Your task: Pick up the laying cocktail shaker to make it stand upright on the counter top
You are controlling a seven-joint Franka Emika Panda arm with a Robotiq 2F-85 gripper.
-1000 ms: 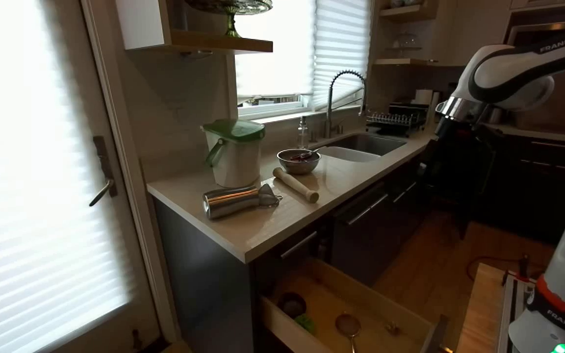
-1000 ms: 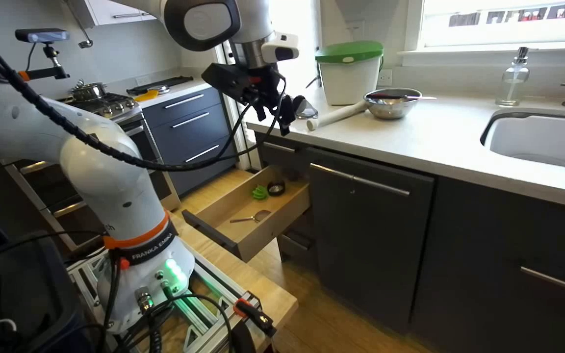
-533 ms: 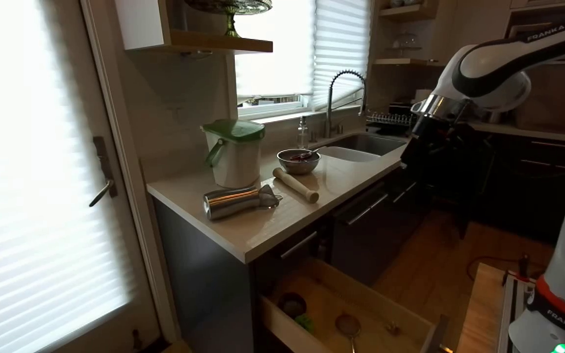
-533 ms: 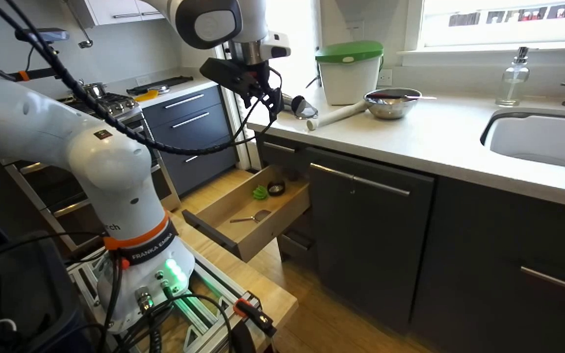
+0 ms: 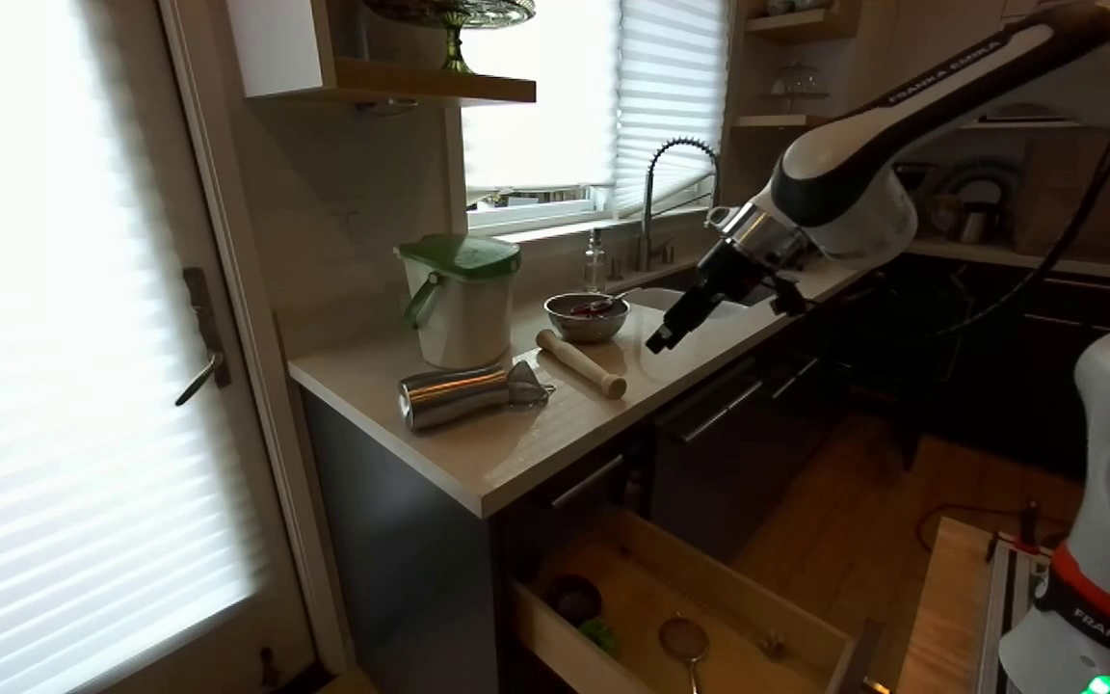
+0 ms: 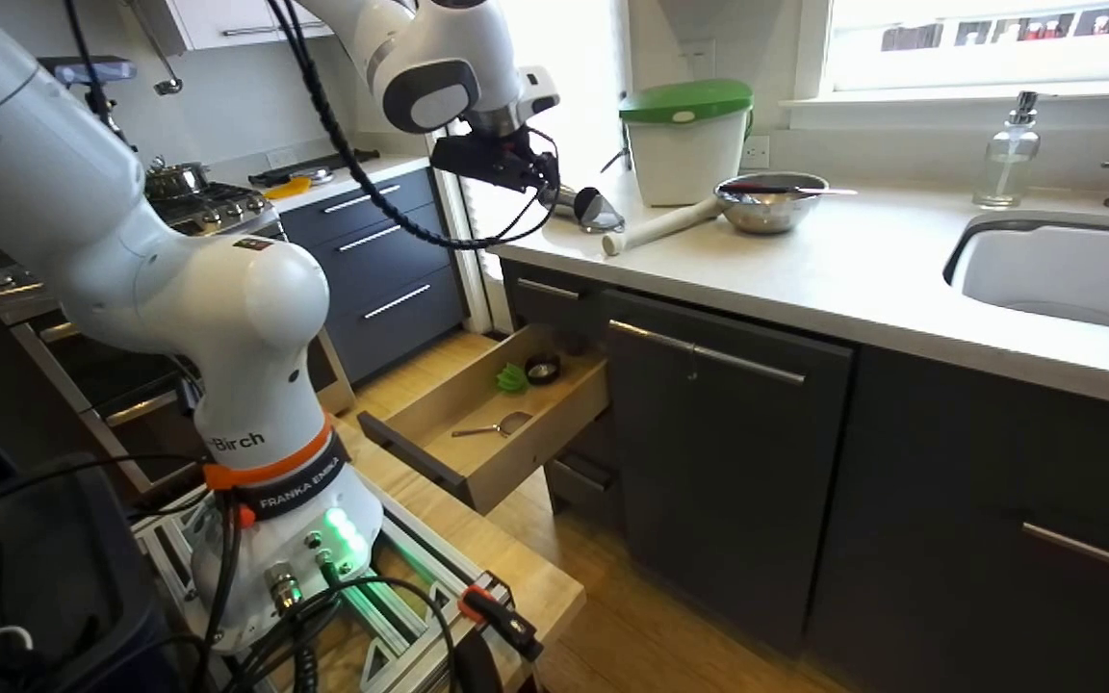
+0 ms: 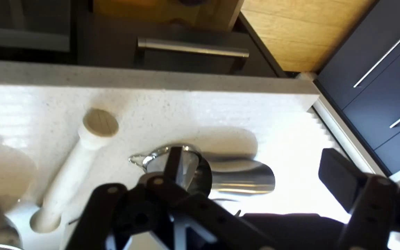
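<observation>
The cocktail shaker (image 5: 454, 397) is a shiny silver metal cylinder lying on its side on the pale counter top (image 5: 507, 458), near its end corner. A cone-shaped metal piece (image 5: 524, 386) sits at its mouth. In the wrist view the shaker (image 7: 241, 178) lies between the two fingers as seen, with the cone piece partly behind the left finger (image 7: 174, 161). My gripper (image 7: 255, 172) is open and empty. In an exterior view the gripper (image 5: 659, 339) is above the counter's front part, apart from the shaker. In an exterior view the shaker (image 6: 566, 200) is partly hidden behind the gripper (image 6: 551, 183).
A wooden stick (image 5: 582, 364) lies beside the shaker. A metal bowl (image 5: 588, 320) and a whitish bin with green lid (image 5: 463, 308) stand behind. An open drawer (image 6: 492, 409) sticks out below the counter. The sink (image 6: 1065, 274) and faucet (image 5: 649, 207) lie farther along.
The arm has swung over the counter towards the shaker, and the gripper has tilted from hanging down to pointing forward and down. The shaker and other objects have not moved.
</observation>
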